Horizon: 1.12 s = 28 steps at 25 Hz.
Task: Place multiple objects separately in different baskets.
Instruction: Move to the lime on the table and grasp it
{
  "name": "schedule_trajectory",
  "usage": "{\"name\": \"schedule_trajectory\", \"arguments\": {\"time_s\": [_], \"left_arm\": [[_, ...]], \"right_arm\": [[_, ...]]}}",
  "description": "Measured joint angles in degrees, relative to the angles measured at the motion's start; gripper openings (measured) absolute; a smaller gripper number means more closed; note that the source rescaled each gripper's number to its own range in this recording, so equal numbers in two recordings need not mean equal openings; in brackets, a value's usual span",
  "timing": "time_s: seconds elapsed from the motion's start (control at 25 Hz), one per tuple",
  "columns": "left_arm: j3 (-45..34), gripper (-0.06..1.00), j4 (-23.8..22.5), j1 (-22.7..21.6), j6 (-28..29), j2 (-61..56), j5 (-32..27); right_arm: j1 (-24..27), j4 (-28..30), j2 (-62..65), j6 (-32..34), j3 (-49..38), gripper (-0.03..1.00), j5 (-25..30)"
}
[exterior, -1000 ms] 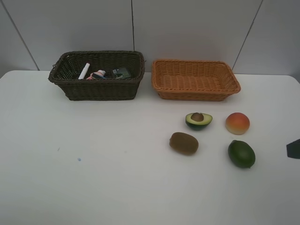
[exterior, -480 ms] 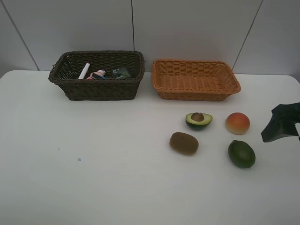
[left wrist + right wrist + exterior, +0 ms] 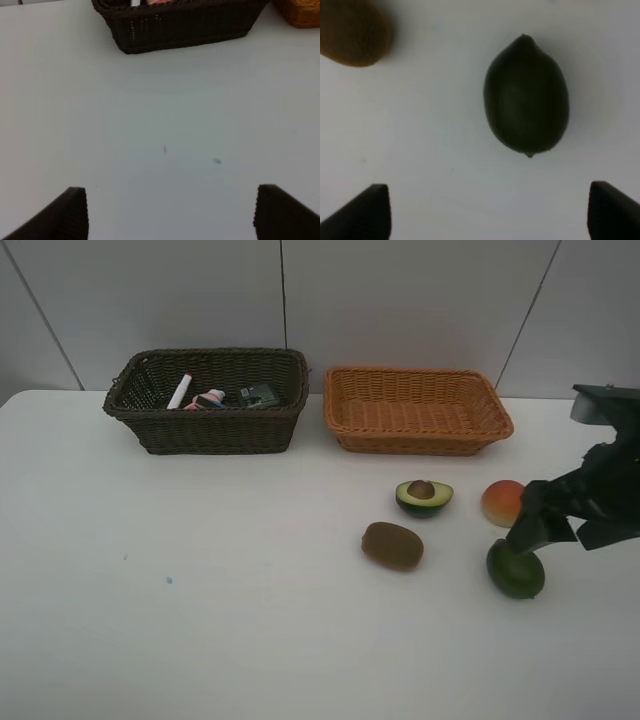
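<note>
The dark brown basket (image 3: 215, 432) holds the white marker (image 3: 180, 391), the pink bottle (image 3: 212, 398) and the flat dark green thing (image 3: 259, 394); the blue eraser is hidden. The light orange basket (image 3: 415, 442) has nothing in it. The halved avocado (image 3: 423, 496), kiwi (image 3: 392, 545), peach (image 3: 500, 503) and green round fruit (image 3: 515, 572) lie on the table. My right gripper (image 3: 527, 528) is open just above the green fruit (image 3: 526, 95), its fingers (image 3: 367, 215) wide apart. My left gripper (image 3: 170, 215) is open and empty over bare table.
The white table (image 3: 200, 590) runs to a pale panelled wall behind the baskets. The kiwi (image 3: 352, 32) lies close beside the halved avocado. The dark basket's wall (image 3: 185, 30) faces the left gripper across the table.
My right arm has come in from the right edge and now hangs over the green fruit, partly covering the peach. The objects and baskets have not moved.
</note>
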<state>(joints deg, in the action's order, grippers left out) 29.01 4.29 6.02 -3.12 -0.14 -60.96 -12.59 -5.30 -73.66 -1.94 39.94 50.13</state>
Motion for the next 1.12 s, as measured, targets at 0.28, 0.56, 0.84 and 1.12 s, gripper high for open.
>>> {"name": "schedule_trajectory", "arguments": {"time_s": [0.28,0.56,0.84,1.12], "left_arm": [[0.0,0.8,0.0,0.0,0.0,0.0,0.0],[0.0,0.8,0.0,0.0,0.0,0.0,0.0],[0.0,0.8,0.0,0.0,0.0,0.0,0.0],[0.0,0.8,0.0,0.0,0.0,0.0,0.0]], "right_arm": [[-1.47,10.27,-9.65,5.24,0.64,1.0,-3.51],[-1.58,7.97,-11.19,5.32,0.64,1.0,-8.68],[-1.58,6.63,-14.14,4.05,0.68,1.0,-10.52],[-1.58,6.69,-20.99,4.01,0.68,1.0,-13.44]]}}
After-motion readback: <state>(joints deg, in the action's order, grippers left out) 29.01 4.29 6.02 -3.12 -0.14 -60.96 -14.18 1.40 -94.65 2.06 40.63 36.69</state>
